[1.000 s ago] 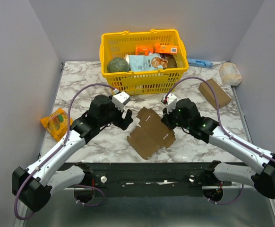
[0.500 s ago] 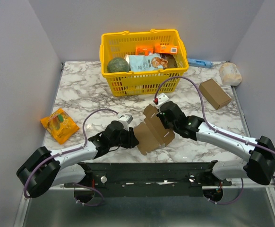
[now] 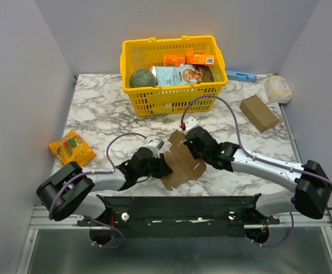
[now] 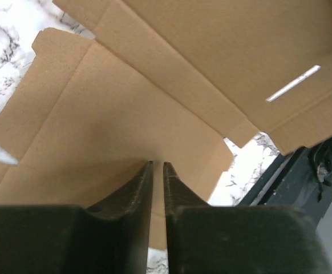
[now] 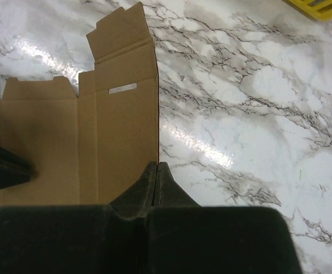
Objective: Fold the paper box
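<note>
The paper box [image 3: 183,162] is a flat brown cardboard piece with creases and notched tabs, partly raised off the marble between my two arms. My right gripper [image 3: 189,149] is shut on its right edge. In the right wrist view that edge runs straight into the closed fingertips [image 5: 157,165], and the panel with a slot [image 5: 120,131] stretches away to the left. My left gripper [image 3: 166,166] sits at the box's left side. Its fingers [image 4: 158,164] lie over a cardboard panel [image 4: 126,114] with only a thin slit between them. Whether cardboard is pinched there does not show.
A yellow basket [image 3: 171,94] with groceries stands at the back centre. An orange snack packet [image 3: 71,149] lies at the left. A blocky brown carton [image 3: 259,112] and a white bundle [image 3: 278,88] are at the right. The black frame [image 3: 177,205] runs along the near edge.
My left arm has dropped low and reached in to the box's left side, its jaws narrowing from wide to nearly together. My right gripper has come down a little.
</note>
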Tool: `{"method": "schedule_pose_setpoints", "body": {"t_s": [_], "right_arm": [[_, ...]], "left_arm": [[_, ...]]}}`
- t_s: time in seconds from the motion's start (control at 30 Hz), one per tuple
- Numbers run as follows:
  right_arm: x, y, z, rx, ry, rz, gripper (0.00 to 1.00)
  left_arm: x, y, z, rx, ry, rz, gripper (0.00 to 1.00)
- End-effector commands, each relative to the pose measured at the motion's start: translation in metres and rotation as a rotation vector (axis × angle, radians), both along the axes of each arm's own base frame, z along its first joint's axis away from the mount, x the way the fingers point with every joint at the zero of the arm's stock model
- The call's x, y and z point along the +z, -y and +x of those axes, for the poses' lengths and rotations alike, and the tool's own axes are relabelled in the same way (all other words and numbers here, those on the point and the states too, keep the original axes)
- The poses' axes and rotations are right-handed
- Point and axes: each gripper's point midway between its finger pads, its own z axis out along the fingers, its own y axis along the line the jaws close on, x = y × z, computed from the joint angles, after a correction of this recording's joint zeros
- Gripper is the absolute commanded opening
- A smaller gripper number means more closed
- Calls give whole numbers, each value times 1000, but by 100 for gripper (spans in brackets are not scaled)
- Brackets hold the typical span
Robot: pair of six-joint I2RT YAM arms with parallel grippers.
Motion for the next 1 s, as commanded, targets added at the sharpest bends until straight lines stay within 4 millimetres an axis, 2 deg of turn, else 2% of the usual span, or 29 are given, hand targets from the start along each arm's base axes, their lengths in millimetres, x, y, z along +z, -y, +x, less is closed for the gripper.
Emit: {"method": "schedule_pose_setpoints", "body": {"t_s": [0.0,0.2,0.5,0.77,0.97], "right_arm": [[2,-7,1,-26,15,28,0],[4,-21,-10,13,-4,61,0],[-29,-36,-42,44,-109,67,0],[-45,-37,-45,7,-125,27,0],[-54,-26,-40,-55,-109,-31,0]], "left_arm": [[-18,4,-10,-31,-39,-12,13],[-30,5,-14,-37,-66,4,12],[-33,8,-15,-46,-72,9,12],[-34,11,-17,-57,-74,8,11],[-31,11,-18,-57,-69,3,11]]}}
